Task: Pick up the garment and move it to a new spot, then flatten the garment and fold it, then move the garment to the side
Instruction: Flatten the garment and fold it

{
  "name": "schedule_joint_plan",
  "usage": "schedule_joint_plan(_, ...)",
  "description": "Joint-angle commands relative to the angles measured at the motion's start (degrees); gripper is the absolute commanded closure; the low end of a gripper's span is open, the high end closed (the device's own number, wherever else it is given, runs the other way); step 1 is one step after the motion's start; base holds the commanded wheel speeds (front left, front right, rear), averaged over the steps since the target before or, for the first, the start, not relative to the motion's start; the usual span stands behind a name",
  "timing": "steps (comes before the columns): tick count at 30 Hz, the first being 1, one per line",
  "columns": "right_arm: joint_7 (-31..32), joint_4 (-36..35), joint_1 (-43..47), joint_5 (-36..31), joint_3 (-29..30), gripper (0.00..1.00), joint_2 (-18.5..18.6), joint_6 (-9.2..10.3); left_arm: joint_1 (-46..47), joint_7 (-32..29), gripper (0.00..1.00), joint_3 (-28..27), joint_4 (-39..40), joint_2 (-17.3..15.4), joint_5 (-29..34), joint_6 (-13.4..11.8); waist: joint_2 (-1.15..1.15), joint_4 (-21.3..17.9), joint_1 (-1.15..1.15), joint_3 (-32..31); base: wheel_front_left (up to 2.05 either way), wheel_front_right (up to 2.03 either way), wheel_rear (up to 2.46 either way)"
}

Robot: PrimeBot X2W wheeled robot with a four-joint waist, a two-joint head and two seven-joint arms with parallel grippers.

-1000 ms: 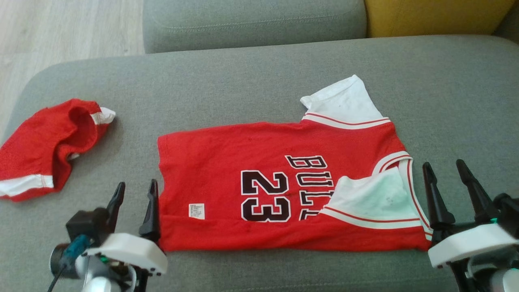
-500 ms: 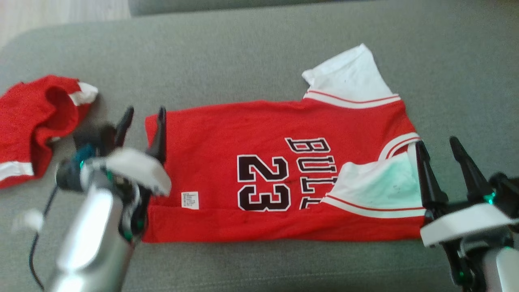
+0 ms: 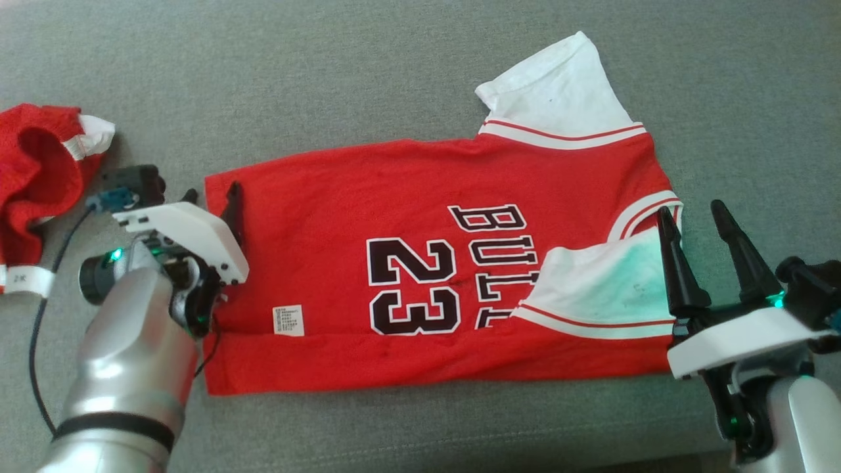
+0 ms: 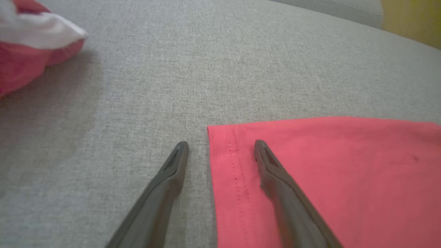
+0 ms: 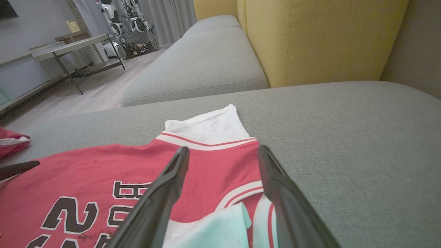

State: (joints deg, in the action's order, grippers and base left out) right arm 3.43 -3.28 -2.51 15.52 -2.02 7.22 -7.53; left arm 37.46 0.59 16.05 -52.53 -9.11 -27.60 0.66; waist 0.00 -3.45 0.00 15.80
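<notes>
The garment (image 3: 420, 197) is a red jersey with "23" in black and white sleeves, spread flat on the grey sofa seat (image 3: 328, 66). My left gripper (image 3: 211, 192) is open at the jersey's far left hem corner. In the left wrist view one finger of the left gripper (image 4: 221, 143) lies over the red cloth (image 4: 327, 165) and the other over bare cushion. My right gripper (image 3: 690, 209) stands open just above the collar end at the right, with nothing between its fingers. From the right wrist, the right gripper (image 5: 223, 148) straddles the jersey's (image 5: 86, 172) shoulder stripe.
A second red garment (image 3: 33, 164) with white trim lies crumpled at the seat's left end. A yellow back cushion (image 5: 327, 41) and another grey seat (image 5: 196, 69) stand behind. A black cable (image 3: 36, 315) trails from my left wrist.
The head camera has tilted down and closer. My left arm has reached forward along the jersey's left hem to its far corner. The right gripper stays at the collar end, both grippers open.
</notes>
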Motion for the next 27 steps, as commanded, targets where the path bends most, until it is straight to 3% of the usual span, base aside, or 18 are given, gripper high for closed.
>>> schedule_joint_plan(1,-0.6,-1.6,-1.8,0.4,-1.2,0.00,1.0,0.04,3.1,0.4,0.00,-1.9,-0.7,-1.6,-0.6,0.7,0.00,-0.2,0.00,0.0,0.00,0.00,0.00)
schedule_joint_plan(3,-0.3,-1.2,-2.4,0.8,-1.1,0.00,1.5,0.04,4.0,1.0,0.00,-1.9,-2.7,-1.3,-1.0,1.6,0.00,-0.3,0.00,0.1,0.00,0.00,0.00)
schedule_joint_plan(4,-0.2,-1.0,-2.8,1.1,-1.0,0.00,1.9,0.04,4.5,1.3,0.08,-1.8,-3.5,-1.2,-1.1,2.0,0.00,-0.3,0.00,0.2,0.00,0.00,0.00)
schedule_joint_plan(6,0.2,-0.3,-3.9,1.2,-0.6,0.00,3.0,0.04,5.4,1.8,1.00,-1.6,-5.1,-1.0,-1.2,2.7,0.00,-0.3,0.00,0.3,0.00,0.00,0.00)
schedule_joint_plan(14,1.0,6.4,-13.7,3.5,2.1,0.00,6.8,0.04,9.3,5.6,1.00,0.3,-8.6,-0.2,0.0,3.8,0.00,1.1,0.00,1.1,0.00,0.00,0.00)
schedule_joint_plan(20,1.0,18.9,-25.5,5.7,2.2,0.00,9.6,0.04,12.8,8.7,1.00,2.0,-9.7,1.9,1.0,4.3,0.00,4.2,0.00,2.7,0.00,0.00,0.00)
schedule_joint_plan(26,1.7,31.5,-35.1,7.3,-2.3,0.00,12.6,0.04,15.6,9.7,1.00,3.9,-10.3,4.2,1.4,4.9,0.00,7.7,0.00,4.6,0.00,0.00,0.00)
schedule_joint_plan(27,2.4,36.4,-38.5,8.0,-4.2,0.00,13.2,0.04,16.5,10.2,1.00,4.7,-10.3,4.8,1.5,5.1,0.00,8.8,0.00,5.4,0.00,0.00,0.00)
